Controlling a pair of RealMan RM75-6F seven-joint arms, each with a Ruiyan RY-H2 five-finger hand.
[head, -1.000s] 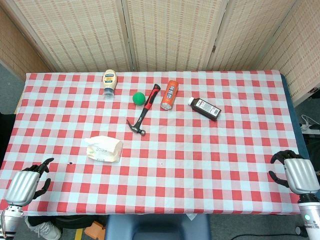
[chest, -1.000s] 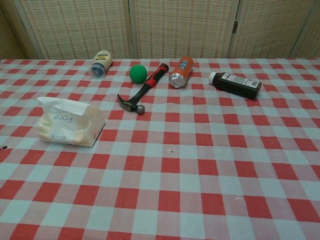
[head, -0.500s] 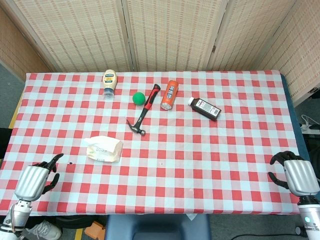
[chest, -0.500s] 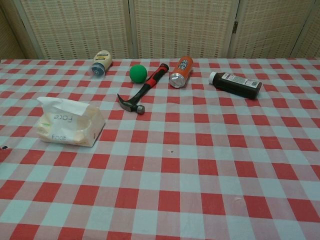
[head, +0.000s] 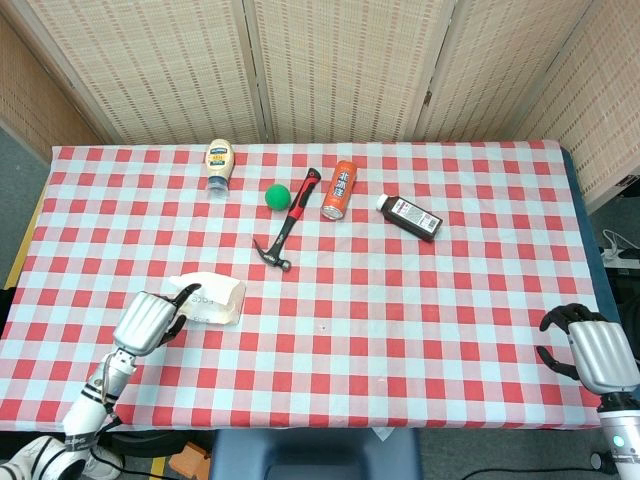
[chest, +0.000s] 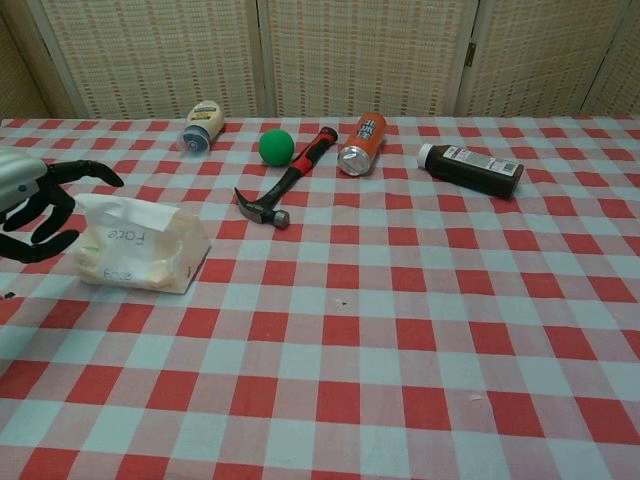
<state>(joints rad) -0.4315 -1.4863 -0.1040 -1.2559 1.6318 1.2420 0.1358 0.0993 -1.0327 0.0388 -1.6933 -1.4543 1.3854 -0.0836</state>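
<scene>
A white tissue pack (head: 209, 299) (chest: 140, 245) lies on the left part of the checked table. My left hand (head: 147, 321) (chest: 35, 204) hovers just left of it, fingers spread and empty, fingertips close to the pack's near-left corner. My right hand (head: 592, 350) stays at the table's near right edge, fingers loosely curled apart, holding nothing; the chest view does not show it.
At the back lie a mayonnaise bottle (head: 219, 166), a green ball (head: 278, 195), a claw hammer (head: 289, 232) with a red and black handle, an orange can (head: 340, 190) and a dark bottle (head: 409, 217). A woven screen stands behind the table.
My left hand has risen from the near left table edge and moved right and forward, up to the tissue pack. The right hand has stayed put.
</scene>
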